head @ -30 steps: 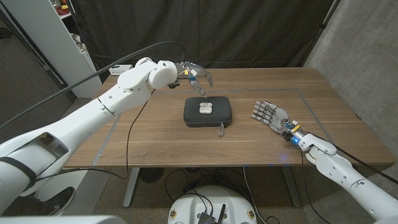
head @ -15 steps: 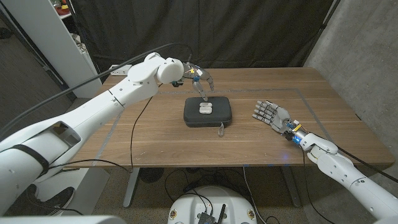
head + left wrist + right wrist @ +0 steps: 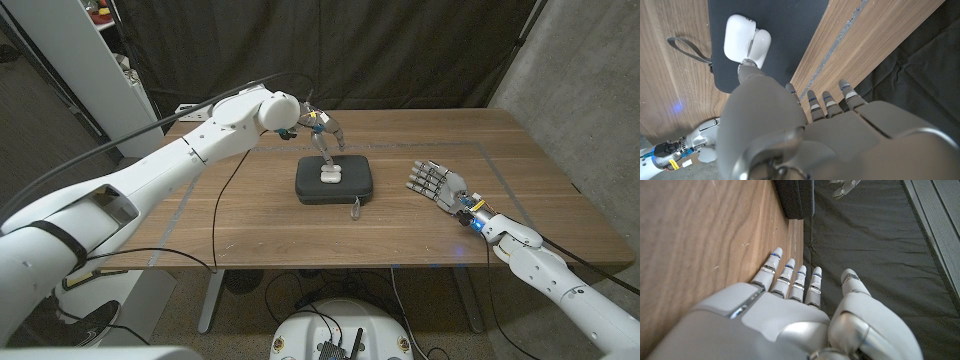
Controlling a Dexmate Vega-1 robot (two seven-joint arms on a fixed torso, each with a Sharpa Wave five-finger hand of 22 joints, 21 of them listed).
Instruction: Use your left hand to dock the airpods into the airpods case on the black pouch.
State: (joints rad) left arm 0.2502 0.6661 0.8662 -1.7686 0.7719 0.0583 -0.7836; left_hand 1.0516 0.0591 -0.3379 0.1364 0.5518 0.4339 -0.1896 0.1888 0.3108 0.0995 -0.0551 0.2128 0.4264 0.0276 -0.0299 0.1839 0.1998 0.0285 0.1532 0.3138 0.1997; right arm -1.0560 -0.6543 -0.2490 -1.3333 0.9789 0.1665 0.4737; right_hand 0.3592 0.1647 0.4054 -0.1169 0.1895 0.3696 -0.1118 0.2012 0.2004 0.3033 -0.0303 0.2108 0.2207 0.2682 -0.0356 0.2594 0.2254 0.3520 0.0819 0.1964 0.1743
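The black pouch (image 3: 335, 181) is seen lying near the middle of the counter (image 3: 250, 225), with the airpods case (image 3: 329, 173) resting on its upper face, slightly toward ten o'clock of the pouch's centre. In the left wrist view the case (image 3: 746, 46) is shown with its lid swung open, white against the dark fabric. The pouch's strap (image 3: 357, 208) is trailed off toward five o'clock.

The left hand (image 3: 322, 129) is held above the pouch's twelve o'clock edge, one finger and the thumb angled down toward the case. In the left wrist view a fingertip (image 3: 746, 70) is placed right at the open case, while the other fingers (image 3: 826, 98) are kept loosely apart over the counter's far edge. No earbud is pinched there; the airpods themselves cannot be made out, being either hidden by the hand or already seated.

The right hand (image 3: 433, 182) is parked at about three o'clock of the pouch, well apart from it, its fingers extended side by side and nothing held.

The docking step is judged to be in hand, with the approach finished and the thumb at the lid. For the next move, a small push of the thumb against the lid to shut it is called for, the tip kept aligned so that the case is not pushed across the pouch, followed by a clean withdrawal.
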